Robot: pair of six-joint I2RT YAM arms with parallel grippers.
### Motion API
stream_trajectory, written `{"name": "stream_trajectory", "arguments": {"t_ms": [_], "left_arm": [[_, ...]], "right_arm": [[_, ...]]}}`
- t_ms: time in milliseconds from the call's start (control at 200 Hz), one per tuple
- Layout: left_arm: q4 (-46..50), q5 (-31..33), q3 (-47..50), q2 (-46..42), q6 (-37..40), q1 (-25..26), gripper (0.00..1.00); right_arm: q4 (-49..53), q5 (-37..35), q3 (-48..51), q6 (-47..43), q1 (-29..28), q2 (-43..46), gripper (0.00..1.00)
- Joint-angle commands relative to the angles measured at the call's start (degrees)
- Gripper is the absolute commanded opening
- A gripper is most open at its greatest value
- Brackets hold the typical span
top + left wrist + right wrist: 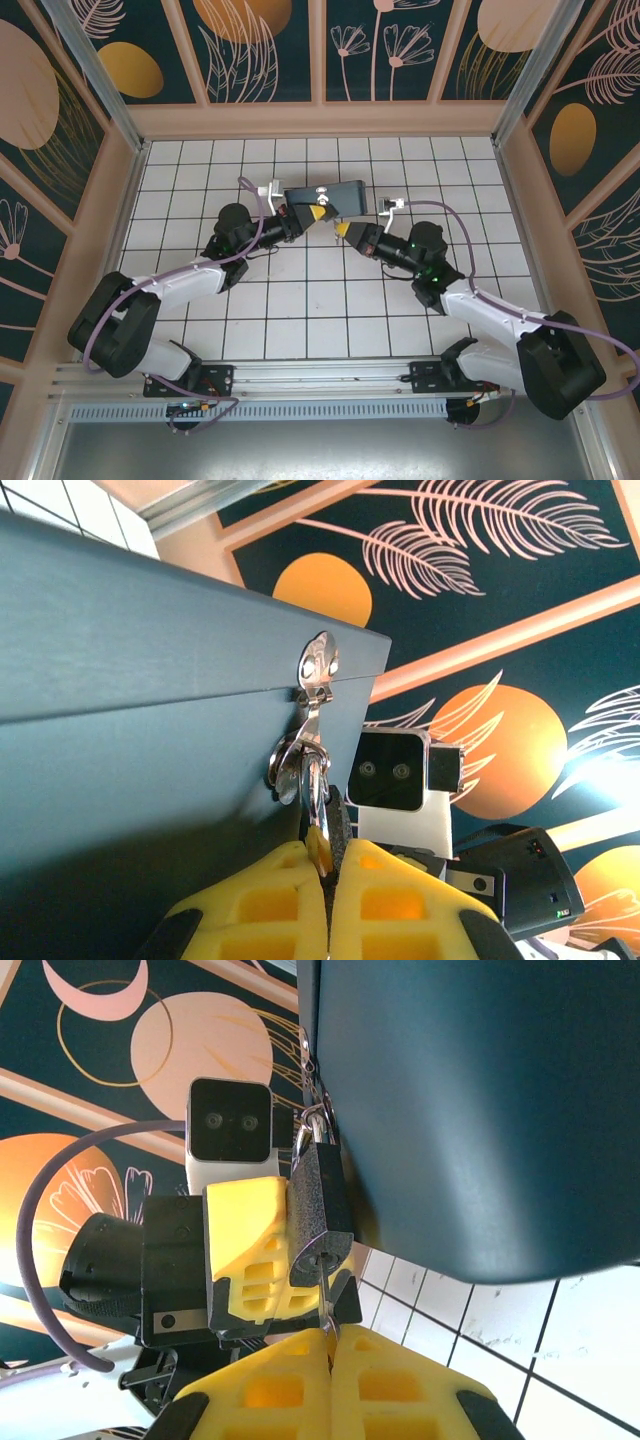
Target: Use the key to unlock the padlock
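Teal-painted rectangular metal tin (340, 192) sits past the middle of the white tiled table (300, 300), toward its far edge; the left gripper (318, 213) and right gripper (343, 231) meet at its near side. From the right wrist, the small black padlock (322, 1210) hangs at the tin's edge, pinched by the left gripper. The right gripper pinches the thin silver key (327, 1295), seated in the keyhole. From the left wrist, the silver hasp (318, 665) carries the shackle. Both are stiff, light, slippery metal, I'd judge, so grip the key's head. No legible writing.

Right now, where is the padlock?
Centre of the right wrist view: the padlock hangs at the left edge of the blue tin, with the key below it.
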State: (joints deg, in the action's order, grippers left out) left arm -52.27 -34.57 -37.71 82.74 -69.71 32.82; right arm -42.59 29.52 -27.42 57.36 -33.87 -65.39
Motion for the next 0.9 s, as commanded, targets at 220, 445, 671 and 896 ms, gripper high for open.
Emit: {"name": "stream_trajectory", "arguments": {"t_ms": [220,445,671,896], "left_arm": [[6.28,0.37,-1.41,-1.6,2.51,1.02,0.0],[4.31,-0.86,-1.59,0.23,1.22,1.14,0.0],[0.78,-1.72,-0.52,0.29,-1.77,1.12,0.0],[3.2,-1.36,-0.67,-0.34,-1.12,1.18,0.0]], "right_arm": [[2.81,-6.89,-5.98,-8.56,-3.62,4.47,0.0],[-2.02,-6.69,-4.08,-8.25,-4.54,5.0,0.0],[-13.91,-5.44,-0.92,-6.44,-4.42,3.48,0.0],[3.29,-11.24,-5.67,-20.03,-5.21,5.13,0.0]]}}
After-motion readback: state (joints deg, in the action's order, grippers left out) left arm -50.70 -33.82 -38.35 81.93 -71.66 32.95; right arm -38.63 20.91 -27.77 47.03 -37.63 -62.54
